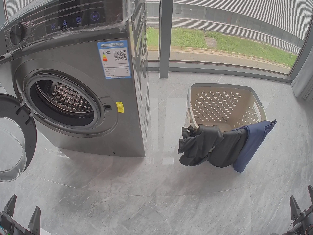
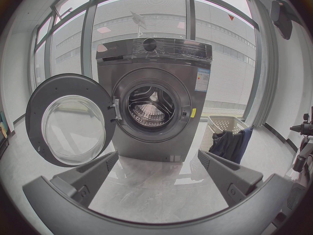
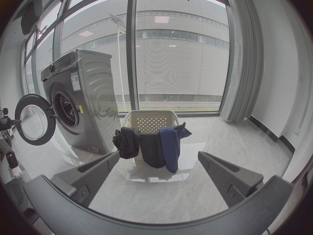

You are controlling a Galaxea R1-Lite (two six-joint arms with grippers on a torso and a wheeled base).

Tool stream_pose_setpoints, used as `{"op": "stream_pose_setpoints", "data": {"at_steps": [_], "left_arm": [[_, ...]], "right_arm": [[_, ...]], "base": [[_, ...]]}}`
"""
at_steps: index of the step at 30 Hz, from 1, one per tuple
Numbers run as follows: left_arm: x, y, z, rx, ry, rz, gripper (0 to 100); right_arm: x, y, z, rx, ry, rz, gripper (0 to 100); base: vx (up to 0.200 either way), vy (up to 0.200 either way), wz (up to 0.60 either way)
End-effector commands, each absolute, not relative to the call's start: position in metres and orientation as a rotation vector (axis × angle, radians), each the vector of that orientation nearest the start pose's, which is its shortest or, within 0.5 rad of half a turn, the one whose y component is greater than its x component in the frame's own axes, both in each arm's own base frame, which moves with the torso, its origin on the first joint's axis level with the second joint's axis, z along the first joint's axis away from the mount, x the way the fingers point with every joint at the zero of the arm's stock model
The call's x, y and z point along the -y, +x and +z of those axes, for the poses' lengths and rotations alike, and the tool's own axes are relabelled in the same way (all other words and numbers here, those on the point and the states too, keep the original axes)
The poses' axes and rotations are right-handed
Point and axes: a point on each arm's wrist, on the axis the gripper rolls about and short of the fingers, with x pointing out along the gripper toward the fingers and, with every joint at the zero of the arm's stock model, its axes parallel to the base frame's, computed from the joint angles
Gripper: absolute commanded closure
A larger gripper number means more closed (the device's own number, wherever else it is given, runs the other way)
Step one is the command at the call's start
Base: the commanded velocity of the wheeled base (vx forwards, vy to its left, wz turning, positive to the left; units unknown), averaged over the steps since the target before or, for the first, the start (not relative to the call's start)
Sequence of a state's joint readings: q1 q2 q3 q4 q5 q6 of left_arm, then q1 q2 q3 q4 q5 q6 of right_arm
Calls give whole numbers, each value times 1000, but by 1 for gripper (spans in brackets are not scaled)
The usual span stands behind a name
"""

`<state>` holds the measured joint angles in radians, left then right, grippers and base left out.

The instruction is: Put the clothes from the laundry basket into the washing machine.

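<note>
Three garments hang over the near rim of the laundry basket (image 1: 225, 103), at about one o'clock on the floor: a black one (image 1: 197, 144), a dark grey one (image 1: 228, 149) and a blue one (image 1: 254, 139), side by side and overlapping. The washing machine (image 1: 125, 124) stands at eleven o'clock, its door (image 1: 14, 137) swung wide toward nine o'clock. The left pincer (image 1: 23, 209) and right pincer (image 1: 301, 201) are both spread and hold nothing, low and well apart from the basket. The right one sits nearer, so it should probably pinch the blue garment at the rim fold and lift it straight up to avoid dragging its neighbour. It can then carry it to the drum (image 1: 67, 98), clear of the door.
</note>
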<state>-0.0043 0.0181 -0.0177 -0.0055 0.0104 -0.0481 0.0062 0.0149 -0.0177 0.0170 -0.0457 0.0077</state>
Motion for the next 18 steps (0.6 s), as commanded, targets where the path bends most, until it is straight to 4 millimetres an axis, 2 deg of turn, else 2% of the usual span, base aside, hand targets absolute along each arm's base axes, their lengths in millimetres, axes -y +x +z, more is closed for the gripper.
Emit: {"op": "stream_pose_setpoints", "data": {"at_steps": [1,18], "left_arm": [[0,-23,76,3,-48,6,0],[0,-23,76,3,-48,6,0]], "right_arm": [[1,-23,75,-14,7,-40,0],[1,-23,75,-14,7,-40,0]], "base": [[0,-200,0],[0,-200,0]]}}
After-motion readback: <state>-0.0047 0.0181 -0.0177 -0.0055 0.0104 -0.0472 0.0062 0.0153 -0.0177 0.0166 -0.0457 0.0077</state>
